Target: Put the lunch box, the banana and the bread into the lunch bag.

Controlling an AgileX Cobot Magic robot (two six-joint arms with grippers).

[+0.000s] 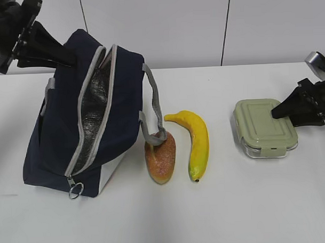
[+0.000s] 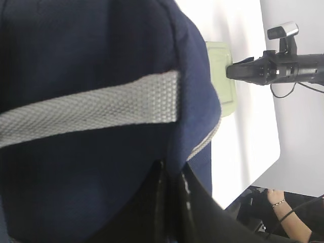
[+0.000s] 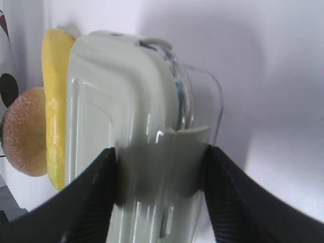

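The navy lunch bag (image 1: 56,141) stands at the left with its zipper open and foil lining showing. My left gripper (image 1: 69,59) is shut on the bag's top edge; in the left wrist view its fingertips (image 2: 173,174) pinch the navy fabric (image 2: 101,55) below a grey strap. The bread (image 1: 161,156) lies beside the bag under a strap loop. The banana (image 1: 195,144) lies right of it. The lunch box (image 1: 264,127) sits at the right. My right gripper (image 1: 284,111) holds its right end. In the right wrist view (image 3: 159,157) the fingers touch both sides of the box (image 3: 126,91) at its clip.
The white table (image 1: 235,204) runs to a white wall behind. The bag's metal ring pull (image 1: 74,191) hangs at its near corner. The right arm (image 2: 273,68) and a person's hand (image 2: 276,200) beyond the table edge show in the left wrist view.
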